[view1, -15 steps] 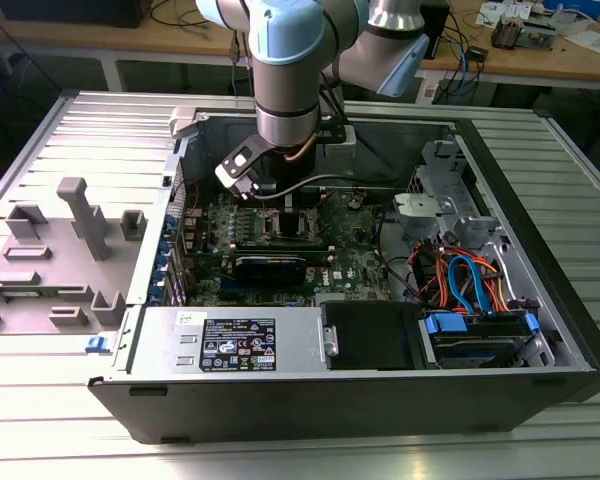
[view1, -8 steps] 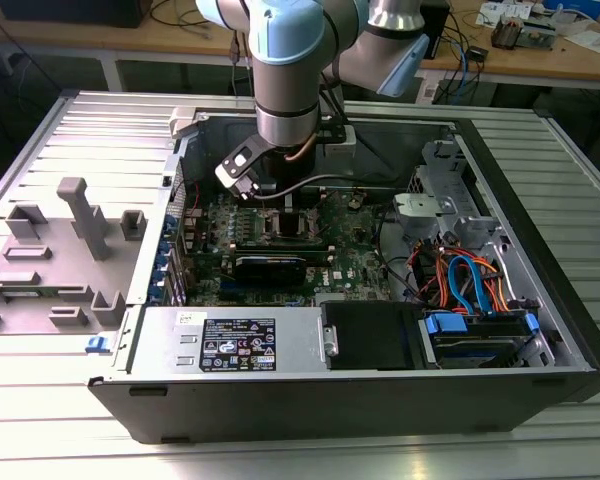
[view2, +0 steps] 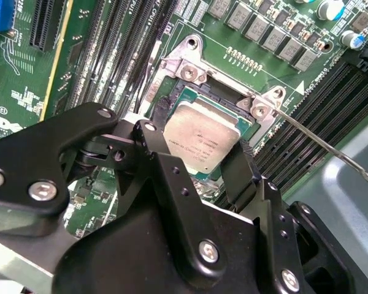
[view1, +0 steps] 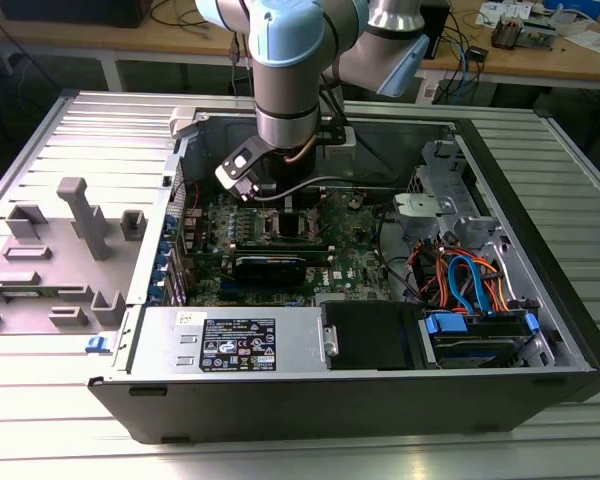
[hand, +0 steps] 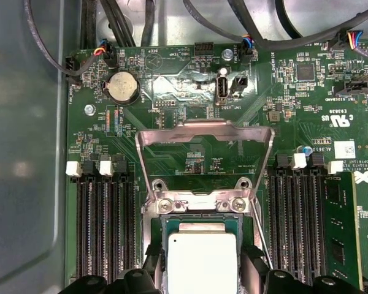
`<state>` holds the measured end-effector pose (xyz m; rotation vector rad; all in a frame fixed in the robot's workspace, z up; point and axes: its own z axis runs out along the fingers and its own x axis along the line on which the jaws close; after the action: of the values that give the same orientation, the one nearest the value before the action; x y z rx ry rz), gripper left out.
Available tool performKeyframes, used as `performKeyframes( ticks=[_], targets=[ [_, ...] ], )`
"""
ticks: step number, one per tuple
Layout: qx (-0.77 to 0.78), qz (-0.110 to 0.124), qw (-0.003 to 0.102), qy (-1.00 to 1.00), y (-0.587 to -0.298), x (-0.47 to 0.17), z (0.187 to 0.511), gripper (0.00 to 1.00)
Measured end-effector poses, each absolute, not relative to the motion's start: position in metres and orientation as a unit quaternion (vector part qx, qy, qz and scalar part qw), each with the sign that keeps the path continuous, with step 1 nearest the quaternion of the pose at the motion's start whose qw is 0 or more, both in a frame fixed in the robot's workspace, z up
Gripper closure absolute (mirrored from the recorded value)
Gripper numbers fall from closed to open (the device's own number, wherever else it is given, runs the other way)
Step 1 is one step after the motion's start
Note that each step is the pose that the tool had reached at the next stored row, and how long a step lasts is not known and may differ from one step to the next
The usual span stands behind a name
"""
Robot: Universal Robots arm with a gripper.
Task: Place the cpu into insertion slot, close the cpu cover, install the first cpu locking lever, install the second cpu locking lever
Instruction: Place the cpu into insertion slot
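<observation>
The cpu, a silver-topped square chip, lies at the insertion slot on the green motherboard. My gripper hangs directly over it and is part open, one black finger beside each of two opposite edges. The first wrist view shows the cpu in the slot's silvery frame, between the gripper fingers. The cpu cover stands flipped up beyond the slot, lying back over the board. In the exterior view the gripper is low over the slot inside the open computer case.
A thin wire locking lever sticks out sideways from the slot. Black memory slots flank the slot on both sides. A black card, a power supply, cable bundles and the case walls surround the board.
</observation>
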<state>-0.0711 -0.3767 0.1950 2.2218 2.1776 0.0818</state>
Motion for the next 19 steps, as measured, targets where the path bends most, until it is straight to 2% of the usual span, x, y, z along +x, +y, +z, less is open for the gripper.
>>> performKeyframes(
  ticks=[11,12,13,14,15,19],
  targets=[
    [0.714,0.027,0.015,0.699,-0.3766,-0.0711,0.1949,0.39],
    [0.714,0.027,0.015,0.699,-0.3765,-0.0711,0.1947,0.38],
    [0.714,0.027,0.015,0.699,-0.3766,-0.0710,0.1947,0.32],
    [0.714,0.027,0.015,0.699,-0.3765,-0.0711,0.1946,0.32],
    [0.714,0.026,0.015,0.699,-0.3766,-0.0711,0.1949,0.26],
    [0.714,0.026,0.015,0.699,-0.3767,-0.0711,0.1950,0.26]
  ],
)
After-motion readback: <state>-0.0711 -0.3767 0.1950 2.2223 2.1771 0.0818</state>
